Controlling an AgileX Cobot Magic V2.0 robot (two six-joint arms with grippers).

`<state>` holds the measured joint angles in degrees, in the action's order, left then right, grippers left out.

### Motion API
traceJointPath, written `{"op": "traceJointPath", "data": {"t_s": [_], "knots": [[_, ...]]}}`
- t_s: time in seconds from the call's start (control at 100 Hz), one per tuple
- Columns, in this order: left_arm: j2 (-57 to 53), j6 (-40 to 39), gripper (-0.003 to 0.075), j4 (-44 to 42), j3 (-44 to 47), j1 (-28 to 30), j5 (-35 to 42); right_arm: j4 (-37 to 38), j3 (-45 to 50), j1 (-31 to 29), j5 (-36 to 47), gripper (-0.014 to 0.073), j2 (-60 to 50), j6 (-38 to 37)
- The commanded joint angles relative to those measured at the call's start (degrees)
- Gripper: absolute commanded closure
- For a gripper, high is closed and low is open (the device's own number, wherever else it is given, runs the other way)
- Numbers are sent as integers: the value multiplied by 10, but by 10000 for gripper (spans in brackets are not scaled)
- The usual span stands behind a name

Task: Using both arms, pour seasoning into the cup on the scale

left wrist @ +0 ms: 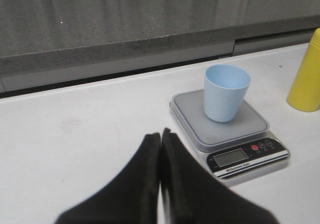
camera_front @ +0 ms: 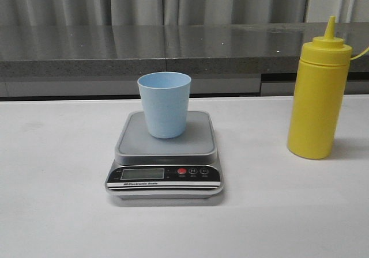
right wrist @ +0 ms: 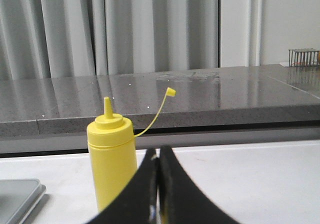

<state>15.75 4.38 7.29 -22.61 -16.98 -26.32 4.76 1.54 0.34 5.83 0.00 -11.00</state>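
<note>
Seasoning (camera_front: 319, 94) stands upright right of scale (camera_front: 165, 154); cup (camera_front: 164, 103) sits on it. Left gripper (left wrist: 160, 134) and right gripper (right wrist: 158, 152) clenched, empty.

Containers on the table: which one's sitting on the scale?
The pale blue cup, upright and open-topped on the scale platform. The yellow seasoning bottle stands apart on the bare table to the scale's right.

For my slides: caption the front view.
Blue cup on scale, yellow seasoning bottle standing to its right.

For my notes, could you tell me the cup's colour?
Pale blue cup, clearest in the front view.
</note>
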Motion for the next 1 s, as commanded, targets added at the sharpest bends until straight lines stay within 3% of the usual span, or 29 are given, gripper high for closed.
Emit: {"op": "traceJointPath", "data": {"t_s": [0.0, 0.99], "knots": [[5, -5, 741, 8, -15, 1, 40, 8, -10, -9, 16, 655, -20, 1], [5, -5, 741, 8, -15, 1, 40, 9, -10, -12, 6, 655, -20, 1]]}}
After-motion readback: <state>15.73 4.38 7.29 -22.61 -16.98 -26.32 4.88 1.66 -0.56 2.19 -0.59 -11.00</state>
